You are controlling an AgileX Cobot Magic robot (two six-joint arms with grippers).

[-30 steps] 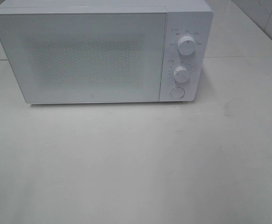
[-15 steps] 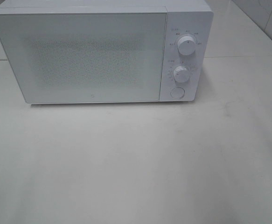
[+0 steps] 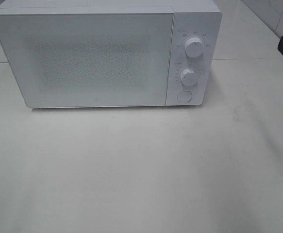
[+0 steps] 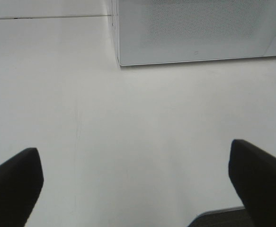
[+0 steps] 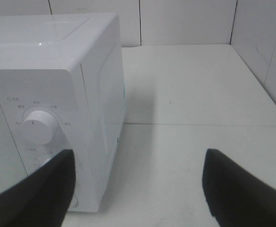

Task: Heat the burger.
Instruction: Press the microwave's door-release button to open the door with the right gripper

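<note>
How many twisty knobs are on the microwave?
2. The upper knob sits high on the microwave's right side; the lower knob is just below it, above a round button.

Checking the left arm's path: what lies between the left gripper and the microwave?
Nothing: in the left wrist view, only bare table separates the left gripper from the microwave.

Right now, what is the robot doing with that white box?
That box is a microwave, and its door is shut. Nothing is being held: the left gripper and the right gripper are both open and empty. The right gripper hovers off to the side of the knobs, the left one over the table in front. No burger is in sight.
</note>
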